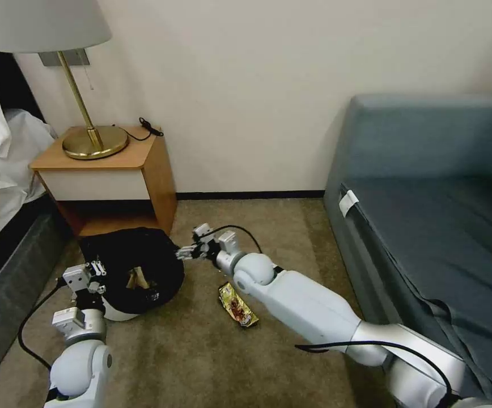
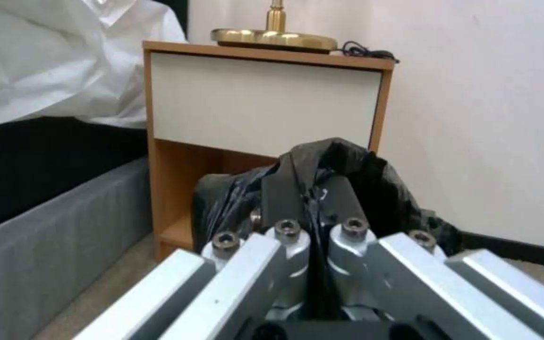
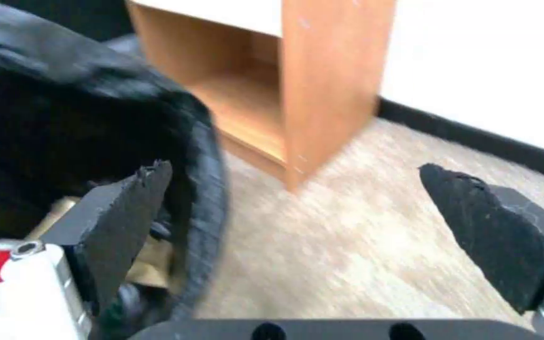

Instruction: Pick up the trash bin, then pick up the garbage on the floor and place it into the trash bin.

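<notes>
The trash bin (image 1: 122, 310), white and lined with a crinkly black bag (image 1: 144, 249), stands on the carpet before the nightstand. My left gripper (image 1: 97, 276) is shut on the bag-covered rim at the bin's left side; its fingers (image 2: 281, 191) pinch the black plastic (image 2: 373, 189). Tan garbage (image 1: 138, 277) lies inside the bin. My right gripper (image 1: 191, 250) hangs open and empty at the bin's right rim (image 3: 203, 156), with one pad (image 3: 127, 222) over the opening and the other (image 3: 492, 231) over carpet. A gold wrapper (image 1: 237, 305) lies on the floor beside my right forearm.
A wooden nightstand (image 1: 115, 170) with a brass lamp (image 1: 93, 141) stands just behind the bin. The bed (image 1: 2, 249) runs along the left, and a blue sofa (image 1: 427, 215) along the right. Open carpet (image 1: 200, 351) lies in the foreground.
</notes>
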Tool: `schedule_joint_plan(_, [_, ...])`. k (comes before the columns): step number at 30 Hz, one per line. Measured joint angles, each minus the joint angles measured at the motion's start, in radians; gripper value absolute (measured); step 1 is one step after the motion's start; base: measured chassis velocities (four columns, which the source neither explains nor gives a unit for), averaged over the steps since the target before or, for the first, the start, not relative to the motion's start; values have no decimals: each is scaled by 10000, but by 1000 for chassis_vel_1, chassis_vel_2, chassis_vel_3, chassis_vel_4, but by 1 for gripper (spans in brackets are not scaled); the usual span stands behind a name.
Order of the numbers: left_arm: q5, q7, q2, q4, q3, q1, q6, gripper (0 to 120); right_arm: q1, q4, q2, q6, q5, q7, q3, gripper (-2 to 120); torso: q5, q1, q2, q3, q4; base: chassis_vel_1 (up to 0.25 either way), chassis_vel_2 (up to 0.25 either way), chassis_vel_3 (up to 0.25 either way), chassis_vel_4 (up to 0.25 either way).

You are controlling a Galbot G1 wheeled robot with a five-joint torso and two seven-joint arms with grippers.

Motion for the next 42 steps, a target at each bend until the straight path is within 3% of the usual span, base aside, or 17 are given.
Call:
schedule_joint_plan(3, [-23, 6, 3, -1, -23, 30, -9, 0, -111, 184, -228, -436, 107, 367, -54, 100, 0, 0, 0, 0, -1, 0, 0, 0, 0])
schedule_joint_plan(13, [-34, 4, 134, -88, -62, 134, -7, 0, -708, 1048, -1296, -2576, 2143, 1988, -855, 100, 0, 0, 0, 0, -1, 0, 0, 0, 0])
schedule_joint_plan(19, [68, -5, 159, -128, 2, 171, 8, 0, -1215, 1408, -1988, -2993, 2635, 2214, -1202, 100, 0, 0, 0, 0, -4, 0, 0, 0, 0])
schedule_joint_plan(26, [135, -21, 148, -256, 22, 197, 40, 0, -1935, 1501, -2113, -3173, 2657, 2246, -1277, 100, 0, 0, 0, 0, -1, 0, 0, 0, 0])
schedule_joint_plan(33, [158, -9, 112, -237, 3, 276, -12, 0, -2194, 812, -1518, -2652, 1946, 1638, -999, 100, 1, 0, 0, 0, 1, 0, 0, 0, 0])
schedule_joint_plan(42, [273, 89, -131, 127, 89, 271, -182, 0, -2051, -1765, -682, -1803, 385, 93, -537, 100, -2, 0, -1, 1, 0, 0, 0, 0, 0])
